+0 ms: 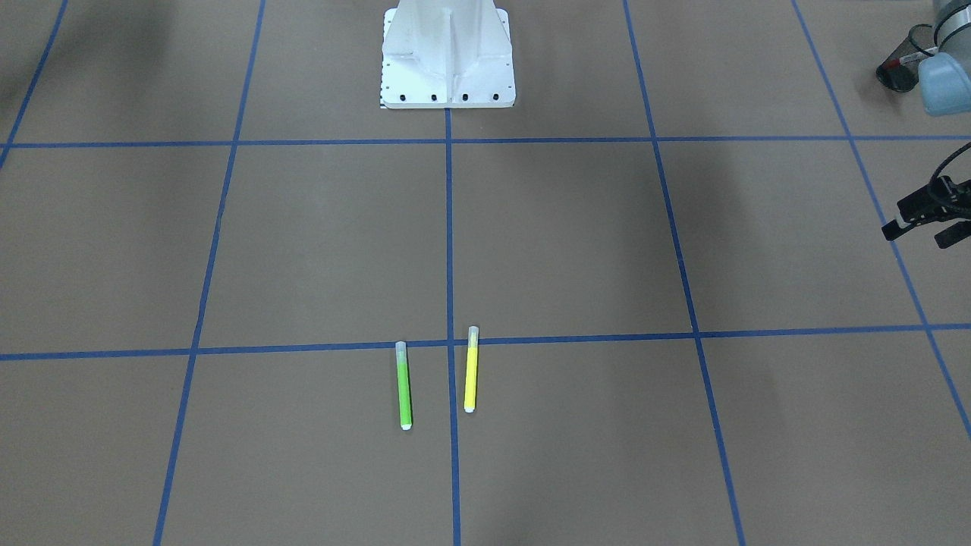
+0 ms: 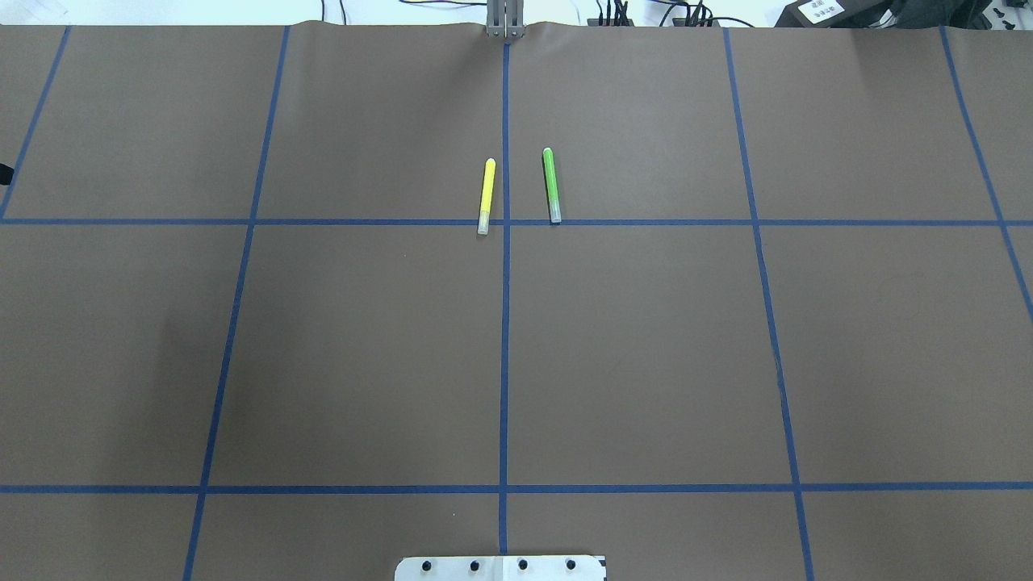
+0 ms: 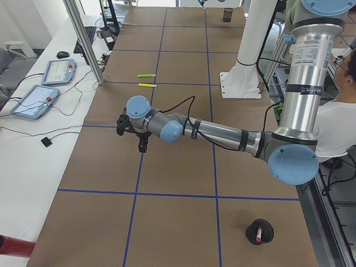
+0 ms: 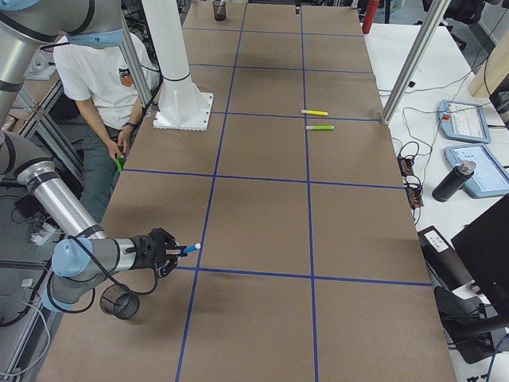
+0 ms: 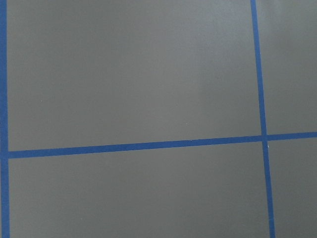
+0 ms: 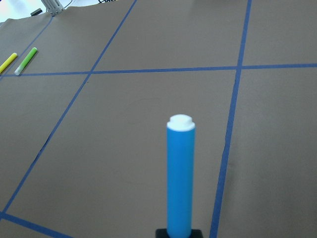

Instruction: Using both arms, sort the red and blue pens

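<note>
blue pen: blue barrel, white tip, clamped in right gripper | left gripper spread, empty | brown table, blue tape grid

One marker lies left of the centre line, another marker right.

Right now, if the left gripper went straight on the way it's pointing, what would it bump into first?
The table: the left gripper seems to point straight down at bare brown paper, close to a blue tape crossing. Its height is hard to judge.
</note>
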Robot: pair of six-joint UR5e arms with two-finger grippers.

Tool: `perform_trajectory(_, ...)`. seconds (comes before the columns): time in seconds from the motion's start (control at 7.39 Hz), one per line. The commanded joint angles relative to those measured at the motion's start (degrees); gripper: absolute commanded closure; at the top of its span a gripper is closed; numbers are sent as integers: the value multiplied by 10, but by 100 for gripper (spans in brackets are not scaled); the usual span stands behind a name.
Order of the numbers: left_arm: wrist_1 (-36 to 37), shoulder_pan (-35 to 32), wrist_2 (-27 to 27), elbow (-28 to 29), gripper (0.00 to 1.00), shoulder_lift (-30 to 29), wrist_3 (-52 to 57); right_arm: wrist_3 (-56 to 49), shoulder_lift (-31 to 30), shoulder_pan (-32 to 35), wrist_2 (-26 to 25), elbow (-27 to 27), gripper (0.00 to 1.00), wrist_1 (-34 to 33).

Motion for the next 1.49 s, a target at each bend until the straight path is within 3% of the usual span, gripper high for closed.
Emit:
perform_trajectory(0.0, -1, 0, 0, -2, 2, 0, -4, -1, -51, 16, -48, -12, 100, 5)
perform_trajectory(0.41, -1, 0, 0, -6, 2, 0, -8, -41, -103, 23, -140, -13, 100, 6)
perform_trajectory(0.81, -2, 0, -1, -7, 2, 5, -9, -52, -139, 32, -185, -12, 100, 9)
perform_trajectory(1.35, -58, 2, 0, -4, 2, 18, -56, -73, -161, 43, -250, -8, 100, 10)
